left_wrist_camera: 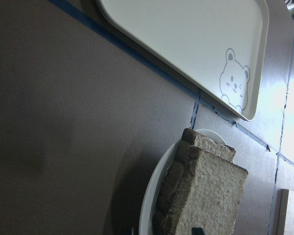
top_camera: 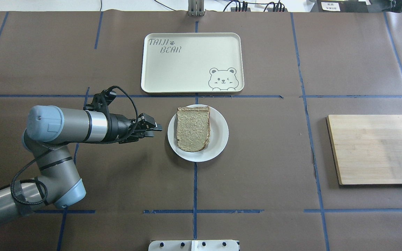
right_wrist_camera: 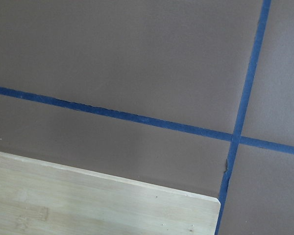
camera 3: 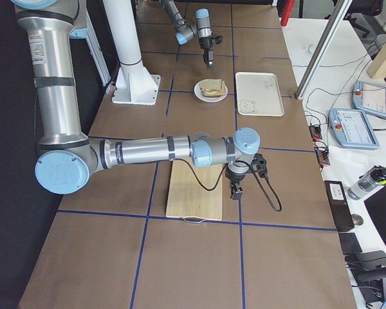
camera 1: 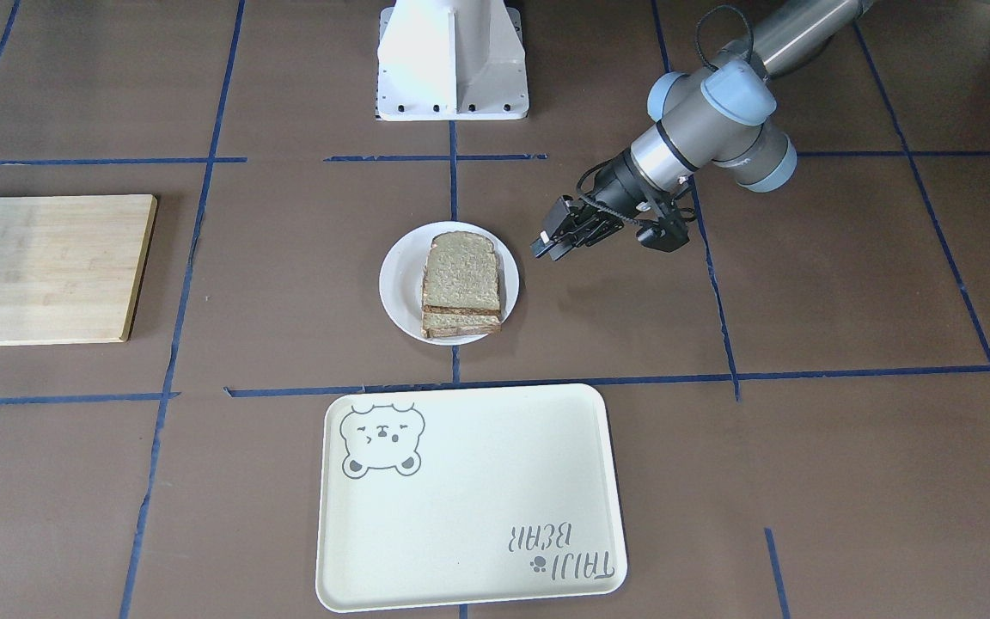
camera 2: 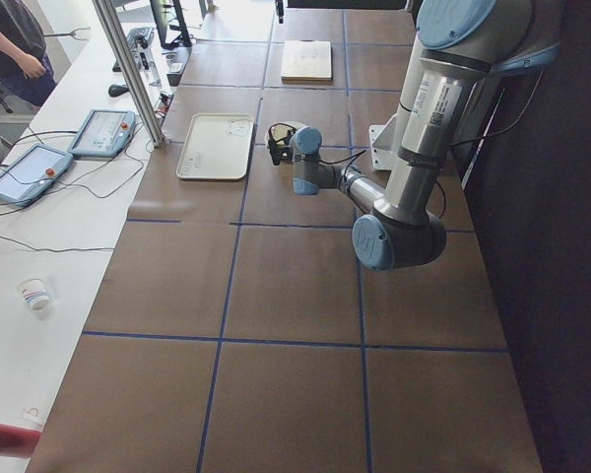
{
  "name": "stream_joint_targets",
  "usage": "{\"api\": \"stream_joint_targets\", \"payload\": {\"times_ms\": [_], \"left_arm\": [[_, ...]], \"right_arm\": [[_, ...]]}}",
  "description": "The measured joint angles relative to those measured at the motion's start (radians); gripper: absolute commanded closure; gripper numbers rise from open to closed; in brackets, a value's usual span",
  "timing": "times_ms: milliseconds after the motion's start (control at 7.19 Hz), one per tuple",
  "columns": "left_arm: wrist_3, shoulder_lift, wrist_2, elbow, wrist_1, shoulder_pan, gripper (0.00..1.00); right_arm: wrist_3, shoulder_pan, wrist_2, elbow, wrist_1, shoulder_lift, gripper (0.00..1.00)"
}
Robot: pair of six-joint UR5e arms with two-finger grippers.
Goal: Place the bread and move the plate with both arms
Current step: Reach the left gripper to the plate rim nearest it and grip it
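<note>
A pale-tan bread slice [top_camera: 193,128] lies on top of a second slice on the small white plate [top_camera: 219,140] at the table's middle. It also shows in the front view [camera 1: 461,271] and in the left wrist view [left_wrist_camera: 210,196]. My left gripper [top_camera: 157,127] hovers low just beside the plate's rim, pointing at it, jaws open and empty. It also shows in the front view [camera 1: 548,242]. My right gripper [camera 3: 234,190] hangs over the edge of the wooden board [camera 3: 193,190]. I cannot tell whether it is open or shut.
A cream rectangular tray [top_camera: 190,62] with a bear drawing lies just beyond the plate. The wooden cutting board [top_camera: 377,149] lies far to the right, and its corner shows in the right wrist view [right_wrist_camera: 88,205]. The robot's white base [camera 1: 452,60] stands behind the plate.
</note>
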Motion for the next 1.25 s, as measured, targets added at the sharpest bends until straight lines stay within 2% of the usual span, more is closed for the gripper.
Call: {"api": "stream_joint_targets", "payload": {"times_ms": [556, 1251], "left_arm": [[-0.001, -0.044, 0.001, 0.067, 0.001, 0.017, 0.53], [-0.001, -0.087, 0.017, 0.118, 0.001, 0.053, 0.57]], "right_arm": [[0.005, 0.009, 0.047, -0.016, 0.035, -0.031, 0.00], [0.004, 0.014, 0.050, -0.029, 0.035, -0.033, 0.00]]}}
